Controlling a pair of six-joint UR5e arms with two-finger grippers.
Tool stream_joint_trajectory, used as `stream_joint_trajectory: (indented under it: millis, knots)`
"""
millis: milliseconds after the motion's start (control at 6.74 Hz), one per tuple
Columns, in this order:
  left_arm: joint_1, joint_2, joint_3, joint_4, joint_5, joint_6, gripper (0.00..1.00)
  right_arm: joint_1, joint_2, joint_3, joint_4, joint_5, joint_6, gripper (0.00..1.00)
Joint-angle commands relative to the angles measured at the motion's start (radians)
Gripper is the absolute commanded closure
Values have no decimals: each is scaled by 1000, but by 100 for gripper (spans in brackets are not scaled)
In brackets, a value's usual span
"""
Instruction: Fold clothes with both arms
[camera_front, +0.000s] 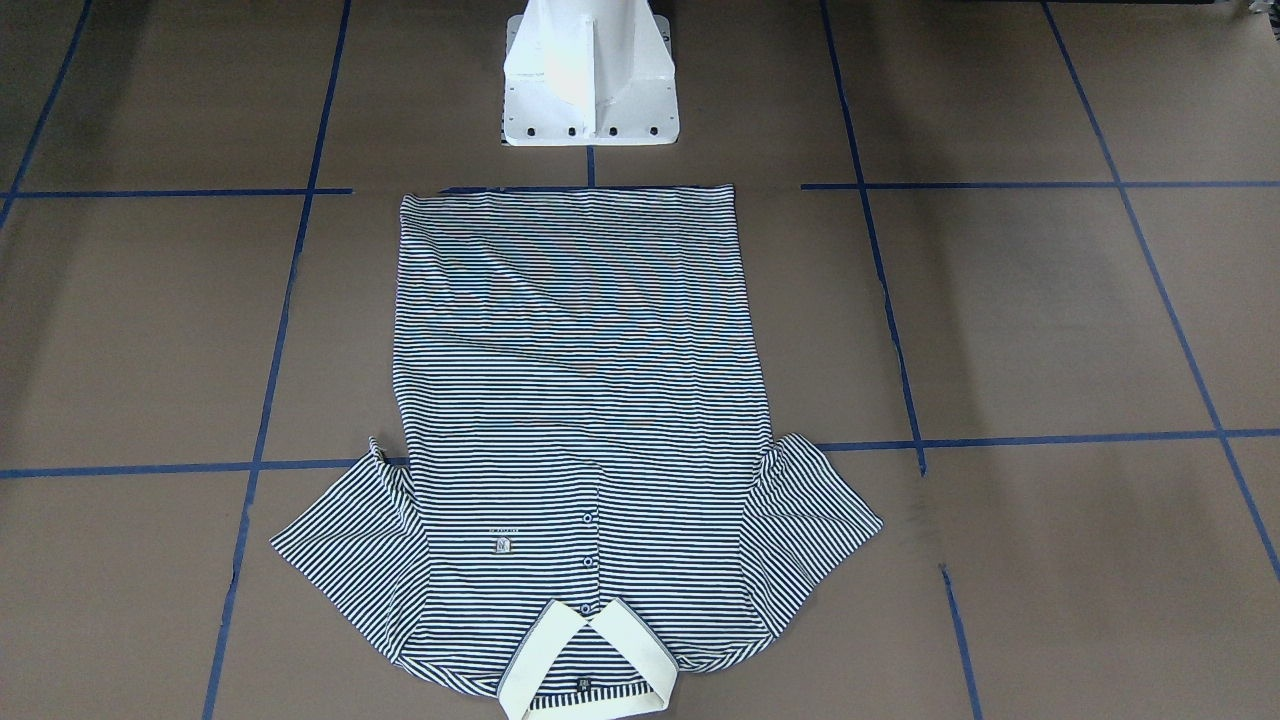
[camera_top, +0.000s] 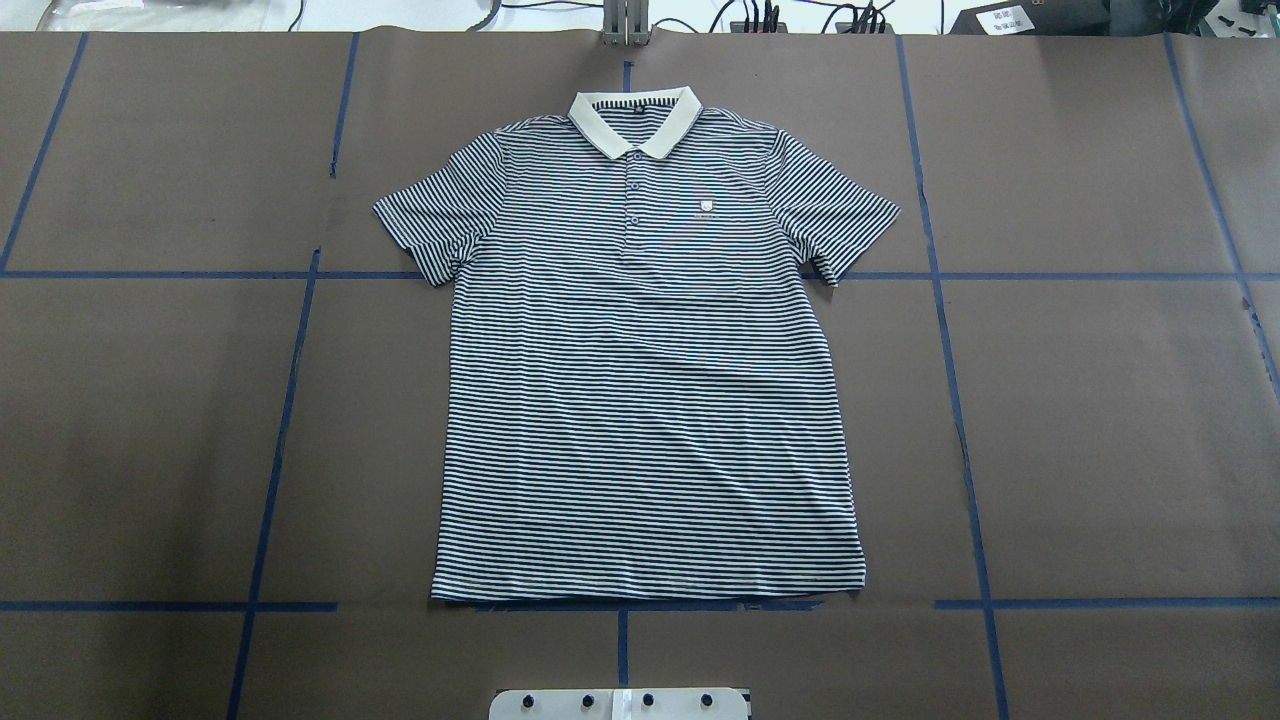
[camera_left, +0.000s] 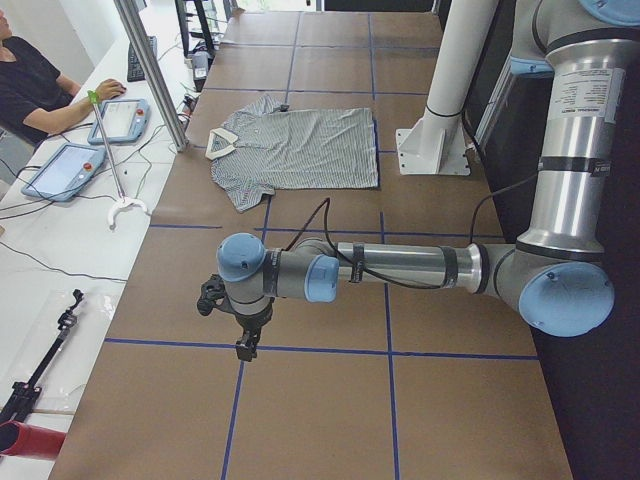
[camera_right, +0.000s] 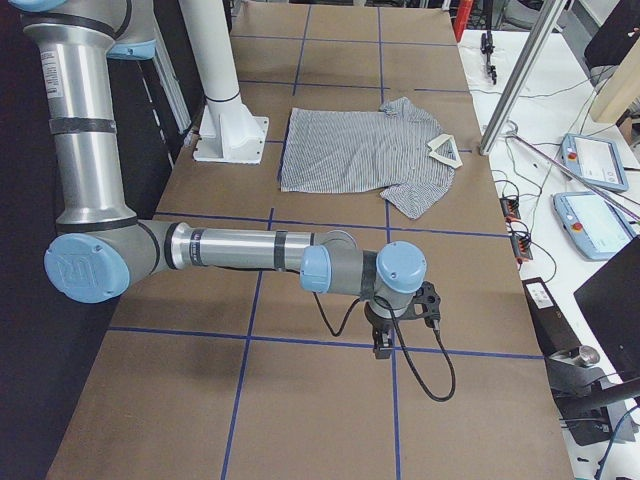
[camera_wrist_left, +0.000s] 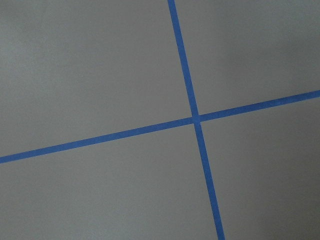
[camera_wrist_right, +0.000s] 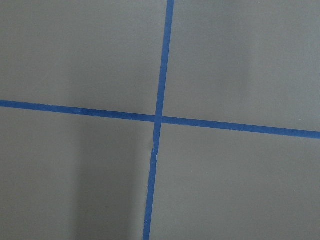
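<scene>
Your shirt (camera_top: 645, 380) lies flat, unfolded and face up mid-table (camera_top: 1100, 430), collar away from the robot. The left gripper (camera_left: 245, 346) and right gripper (camera_right: 382, 346) hang over tape (camera_wrist_left: 196, 119) crossings, well apart from it. You cannot tell whether either is parted or closed.

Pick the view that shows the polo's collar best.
Overhead exterior: the collar lies whole, sharp and unblocked. The front-facing view crops it at the frame's bottom edge. Both side views show it small and distant. The wrist cameras see only brown table and blue tape.
</scene>
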Motion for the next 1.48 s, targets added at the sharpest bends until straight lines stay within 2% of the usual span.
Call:
stream_joint_trajectory:
  millis: [0,148,297,445,594,742,890,1039,1187,1336]
  knots:
    - [0,-5,-1,-2,2,-1,0,2,2,21,1,6,6,0]
    - [0,-18,-1,-12,4,2,0,0,7,47,1,14,6,0]
    - [0,-46,10,-87,4,-5,0,-18,16,48,13,14,5,0]
    - [2,-96,10,-106,1,-5,0,-83,52,44,103,11,46,0]
    - [2,-162,6,-110,-1,-1,0,-180,176,26,148,-36,161,0]
    - [56,-191,6,-208,-1,1,0,-252,242,9,148,-112,225,0]
    - [177,-190,19,-385,1,-11,0,-323,305,-58,252,-113,307,0]
    - [196,-211,47,-429,2,-145,0,-402,318,-120,427,-136,577,0]
    - [210,-285,53,-426,7,-212,0,-499,320,-181,619,-232,724,1]
    - [213,-299,85,-437,7,-328,0,-554,318,-204,759,-277,856,1]
